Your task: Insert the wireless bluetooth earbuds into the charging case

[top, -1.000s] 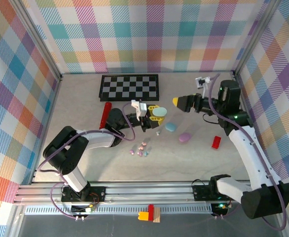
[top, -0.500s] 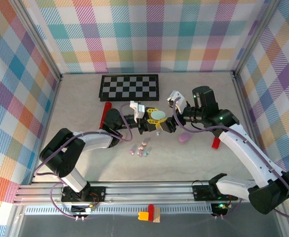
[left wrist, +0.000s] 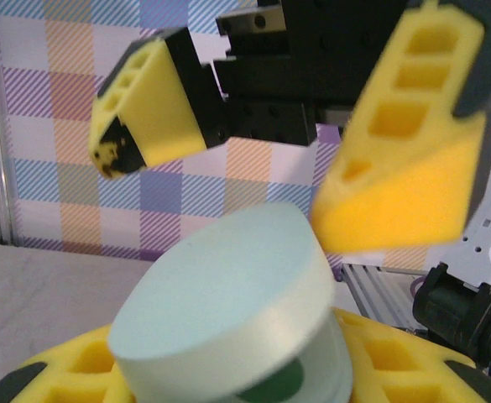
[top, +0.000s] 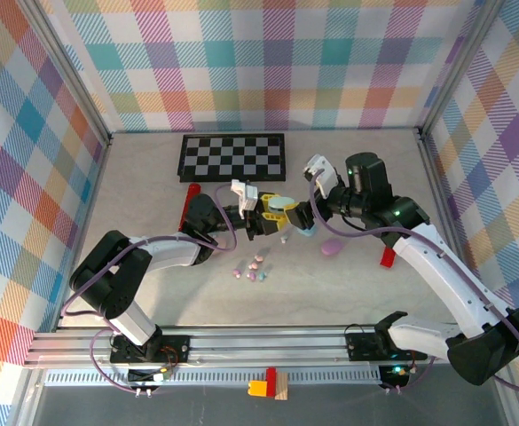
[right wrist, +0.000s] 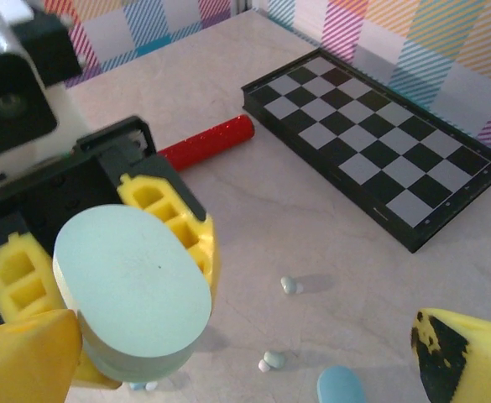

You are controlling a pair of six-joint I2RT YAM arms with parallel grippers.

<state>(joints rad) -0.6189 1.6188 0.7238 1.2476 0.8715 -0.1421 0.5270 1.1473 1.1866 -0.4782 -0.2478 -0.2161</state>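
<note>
overhead — earbuds cluster [top: 253,270], right wrist — chessboard [right wrist: 371,149]

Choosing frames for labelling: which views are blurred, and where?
Left wrist: mint case and right gripper are soft, smeared close-up. Right wrist: its near fingertips blur; chessboard crisp. Top external: sharp, evenly lit, soft shadows.

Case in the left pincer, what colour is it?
Pale mint green. The case shows best in the right wrist view.
</note>
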